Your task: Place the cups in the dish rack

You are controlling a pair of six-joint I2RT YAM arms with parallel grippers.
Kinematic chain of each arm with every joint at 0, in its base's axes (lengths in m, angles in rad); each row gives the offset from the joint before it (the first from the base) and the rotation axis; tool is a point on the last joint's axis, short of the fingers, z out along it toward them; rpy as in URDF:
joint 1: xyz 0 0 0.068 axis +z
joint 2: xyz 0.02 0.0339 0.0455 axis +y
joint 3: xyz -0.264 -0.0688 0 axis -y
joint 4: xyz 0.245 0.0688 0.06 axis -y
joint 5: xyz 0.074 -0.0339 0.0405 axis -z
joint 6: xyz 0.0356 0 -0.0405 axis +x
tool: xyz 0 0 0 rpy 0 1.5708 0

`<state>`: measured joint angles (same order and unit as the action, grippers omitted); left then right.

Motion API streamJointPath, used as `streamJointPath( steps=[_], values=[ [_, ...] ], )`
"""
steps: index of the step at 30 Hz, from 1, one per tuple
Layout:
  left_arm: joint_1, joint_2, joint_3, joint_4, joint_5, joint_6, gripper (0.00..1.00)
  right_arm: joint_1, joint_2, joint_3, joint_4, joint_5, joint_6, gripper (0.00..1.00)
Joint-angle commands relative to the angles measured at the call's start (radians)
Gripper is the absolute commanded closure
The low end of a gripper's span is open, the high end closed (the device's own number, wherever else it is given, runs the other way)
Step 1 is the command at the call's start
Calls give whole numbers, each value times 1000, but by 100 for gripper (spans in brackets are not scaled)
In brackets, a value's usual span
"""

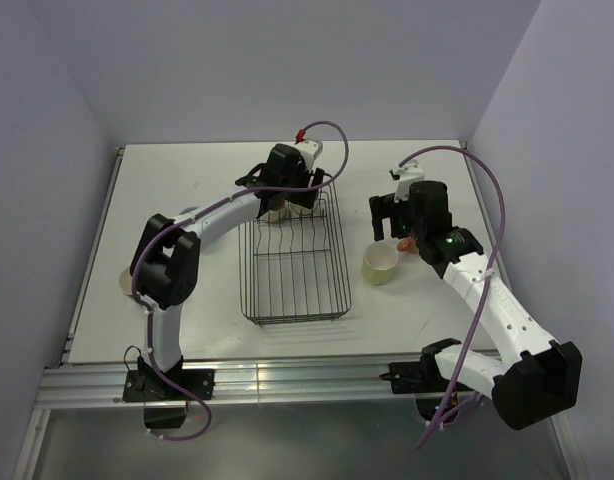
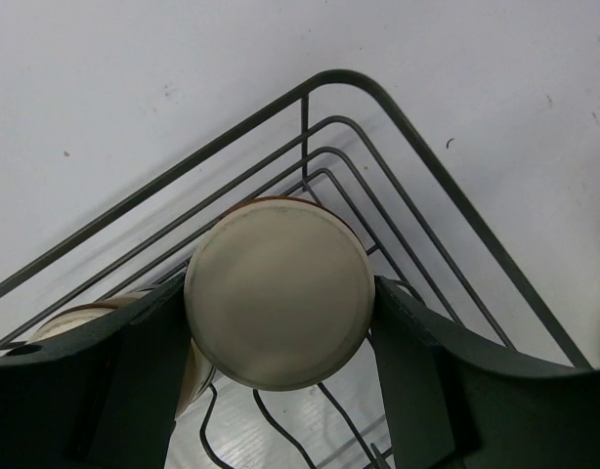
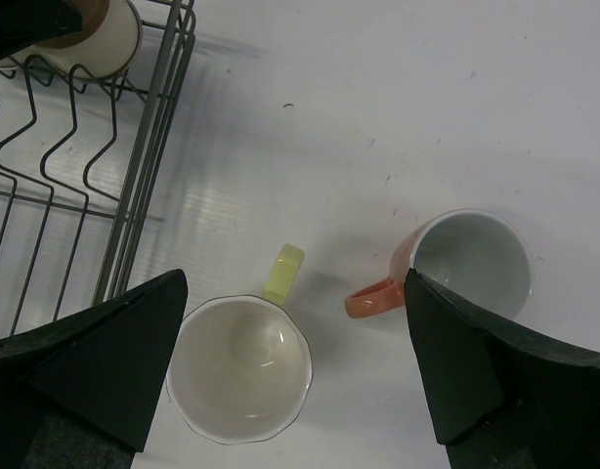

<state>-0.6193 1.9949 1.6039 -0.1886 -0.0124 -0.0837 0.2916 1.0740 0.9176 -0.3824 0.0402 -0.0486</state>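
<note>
Top view: left gripper (image 1: pixel 283 200) over the rack (image 1: pixel 345 270) at its 12 o'clock end; right gripper (image 1: pixel 397 232) above the yellow mug (image 1: pixel 380 265) and pink mug (image 1: pixel 408 243), at the rack's 3 o'clock
Left wrist: fingers (image 2: pixel 134 381) clamp an upturned tumbler (image 2: pixel 278 293) by its sides in the rack corner; hard, slick, likely light
Right wrist: jaws spread wide and empty; both mugs look rigid and glazed, best pinched across the rim

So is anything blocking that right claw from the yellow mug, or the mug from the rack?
Nothing visible. The right gripper hangs open above the pale yellow mug, with only air between. Bare table lies between that mug and the dish rack; the salmon-pink mug sits off to the other side.
</note>
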Motion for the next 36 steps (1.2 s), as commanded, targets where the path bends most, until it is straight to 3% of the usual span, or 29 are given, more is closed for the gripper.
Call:
streamJointPath(
  steps=[1, 13, 16, 17, 24, 36],
  values=[
    [6, 8, 33, 12, 29, -22, 100, -6, 9, 60, 30, -2, 13, 0],
    [7, 48, 60, 0, 43, -34, 98, -6, 14, 56, 31, -5, 18, 0],
    [6, 51, 56, -3, 43, -36, 87, -6, 15, 56, 31, -5, 15, 0],
    [6, 53, 54, -2, 45, -37, 80, -6, 17, 56, 31, -6, 18, 0],
    [6, 64, 65, -17, 35, -39, 70, -6, 20, 58, 31, -13, 21, 0],
    [7, 28, 74, -40, 19, -34, 33, -6, 14, 60, 19, -16, 12, 0]
  ],
)
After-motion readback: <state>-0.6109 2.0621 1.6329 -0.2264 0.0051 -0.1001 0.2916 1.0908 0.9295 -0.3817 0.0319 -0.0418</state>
